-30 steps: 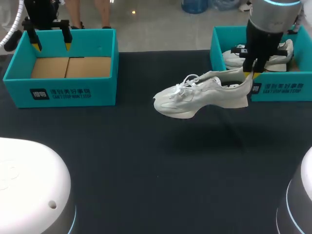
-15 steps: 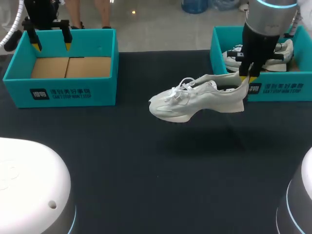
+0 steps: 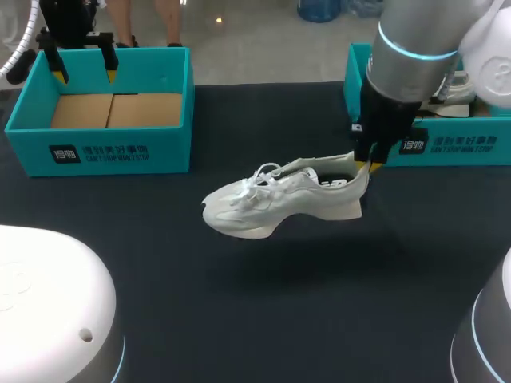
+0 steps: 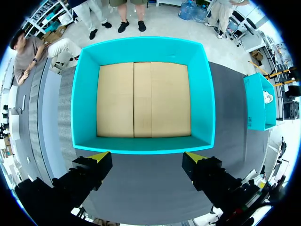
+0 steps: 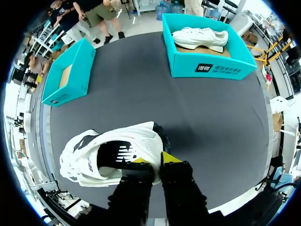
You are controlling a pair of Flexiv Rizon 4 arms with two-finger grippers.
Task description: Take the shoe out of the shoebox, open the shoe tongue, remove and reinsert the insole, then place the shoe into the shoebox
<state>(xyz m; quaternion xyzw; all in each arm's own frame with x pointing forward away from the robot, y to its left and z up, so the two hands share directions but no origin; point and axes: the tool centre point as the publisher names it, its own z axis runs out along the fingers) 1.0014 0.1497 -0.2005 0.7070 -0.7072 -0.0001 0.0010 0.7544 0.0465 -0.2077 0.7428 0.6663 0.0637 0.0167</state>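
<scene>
Right claw (image 3: 367, 166) pinches white shoe (image 3: 275, 203) by curved heel (laces looped).

The shoe (image 3: 279, 199) hangs between left box (image 3: 112, 152) and right shoebox (image 3: 467, 148)

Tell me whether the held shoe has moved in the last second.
Yes. The shoe, gripped at the heel by the right claw, has shifted toward the table's middle and nearer the robot, away from the right shoebox.
</scene>
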